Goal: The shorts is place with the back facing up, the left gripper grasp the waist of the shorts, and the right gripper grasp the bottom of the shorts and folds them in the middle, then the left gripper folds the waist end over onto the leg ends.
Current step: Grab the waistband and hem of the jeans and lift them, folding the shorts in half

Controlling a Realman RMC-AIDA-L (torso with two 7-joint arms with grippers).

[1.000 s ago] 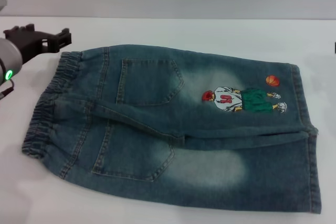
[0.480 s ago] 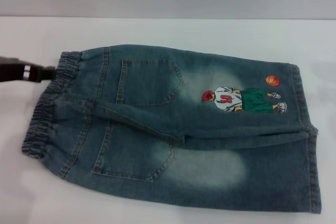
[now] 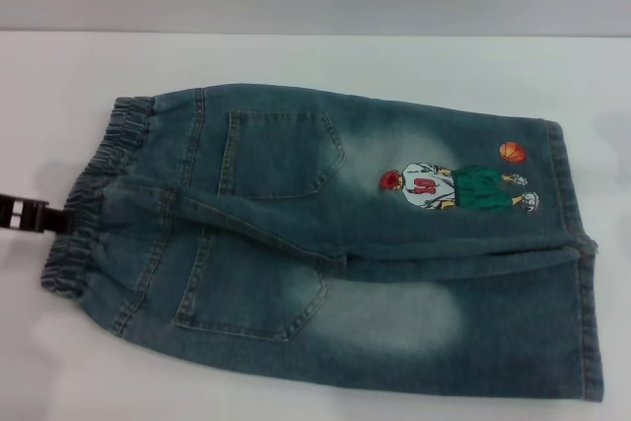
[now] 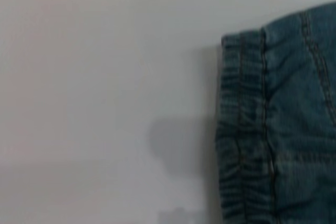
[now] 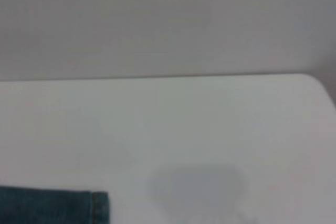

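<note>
Shorts [image 3: 335, 244] flat, back up, on the white table [image 3: 296, 56]; left gripper [image 3: 30, 215] beside the waist [image 3: 84, 209], fingers open, right gripper unseen, so closing short would likely miss the band.

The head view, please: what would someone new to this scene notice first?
First the shorts, blue washed denim with pale faded patches, spread flat across the white table with two patch pockets up. Next the cartoon basketball-player print with an orange ball, near the leg hems on the robot's right. Last, the left tool, a dark shape at the view's left edge beside the ruffled waist.
</note>
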